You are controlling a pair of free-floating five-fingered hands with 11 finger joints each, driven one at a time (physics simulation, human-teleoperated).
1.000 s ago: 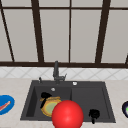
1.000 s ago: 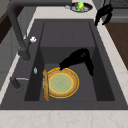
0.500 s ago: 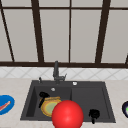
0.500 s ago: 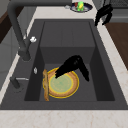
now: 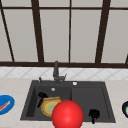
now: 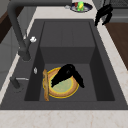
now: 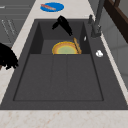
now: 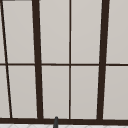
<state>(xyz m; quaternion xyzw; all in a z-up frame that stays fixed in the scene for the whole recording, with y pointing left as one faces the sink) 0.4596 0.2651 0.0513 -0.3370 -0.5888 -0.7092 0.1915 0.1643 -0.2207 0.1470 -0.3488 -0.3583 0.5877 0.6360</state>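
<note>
A yellow-rimmed plate with a pale green middle lies in the sink's left basin; it also shows in the front view and the right side view. My left hand hangs over it, fingers straight and slanting down toward its back rim, thumb spread apart; I cannot tell whether they touch. The left hand holds nothing and also shows in the right side view. My right hand floats idle by the sink's front right edge, fingers relaxed and drooping.
A thin brown-orange piece stands on edge beside the plate, by the basin's back wall. The black faucet rises behind the sink. A blue plate lies left, a dark plate right. A red ball covers the sink's front edge.
My left hand has sunk lower into the left basin and closer to the plate, drifting toward the sink's left end. The right hand has stayed put.
</note>
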